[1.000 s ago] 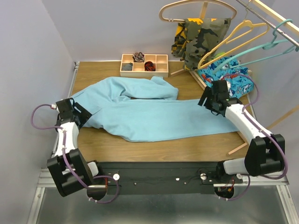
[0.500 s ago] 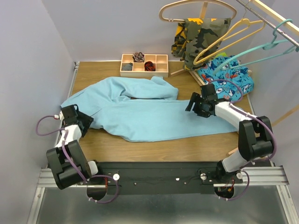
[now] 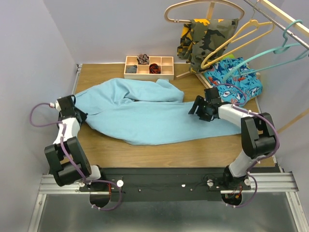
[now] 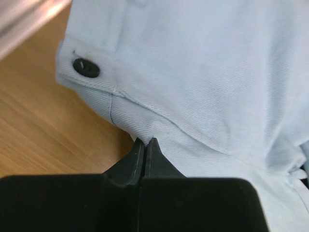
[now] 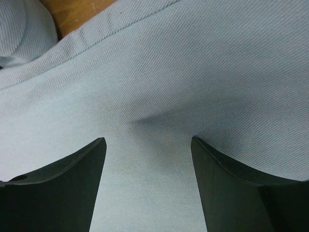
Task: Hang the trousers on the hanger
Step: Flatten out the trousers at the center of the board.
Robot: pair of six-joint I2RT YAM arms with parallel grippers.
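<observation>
The light blue trousers [image 3: 145,116] lie spread flat across the wooden table, waist end to the left. My left gripper [image 3: 81,116] sits at the waist's left edge. In the left wrist view its jaws [image 4: 145,141] are shut, with a fold of the trousers [image 4: 217,72] pinched at the tips, near a dark button [image 4: 86,68]. My right gripper [image 3: 195,109] is over the right leg. In the right wrist view it [image 5: 148,140] is open and pressed down on the cloth [image 5: 169,72]. The teal hanger [image 3: 270,53] hangs on the rail at the upper right, apart from both grippers.
A wooden compartment box [image 3: 148,67] stands behind the trousers. A camouflage garment [image 3: 207,38], a yellow hanger [image 3: 241,41] and a pale wooden hanger [image 3: 203,7] hang at the back right. Blue shark-print cloth [image 3: 236,79] lies just behind my right gripper.
My left gripper has moved up to the trousers' waist edge and closed on the cloth. My right gripper has slid left onto the trouser leg and stays open.
</observation>
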